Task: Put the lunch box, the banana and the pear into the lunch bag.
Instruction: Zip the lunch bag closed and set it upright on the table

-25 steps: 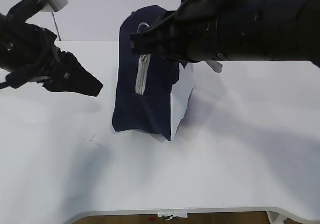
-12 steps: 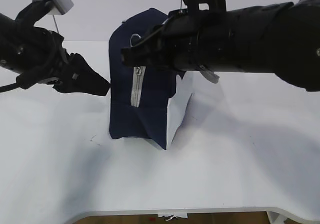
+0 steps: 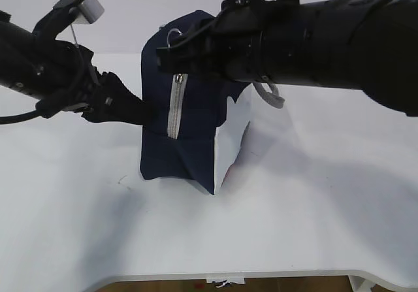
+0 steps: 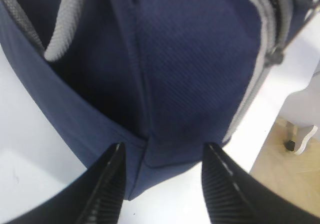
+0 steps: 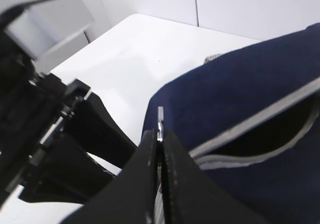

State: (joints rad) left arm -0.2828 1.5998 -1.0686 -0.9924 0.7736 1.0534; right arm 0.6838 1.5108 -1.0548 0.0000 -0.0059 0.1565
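The navy lunch bag (image 3: 189,142) stands upright in the middle of the white table, its grey zipper (image 3: 174,106) facing the camera. My right gripper (image 3: 171,47) is shut on the metal ring pull (image 5: 160,118) at the bag's top left corner; the zipper gapes partly open in the right wrist view (image 5: 280,134). My left gripper (image 3: 142,112) is open, with its fingertips at the bag's left side. In the left wrist view the bag's lower corner (image 4: 165,108) lies between the open fingers (image 4: 112,184). The lunch box, banana and pear are out of view.
A grey webbing handle (image 3: 268,96) hangs at the bag's right side and shows in the left wrist view (image 4: 67,23). The table's front edge (image 3: 261,275) runs along the bottom. A white furniture leg on wooden floor (image 4: 297,134) shows past the table edge.
My left gripper has moved right until it reaches the bag's side. My right gripper has shifted slightly left with the pull, and the bag has leaned and slid a little to the left.
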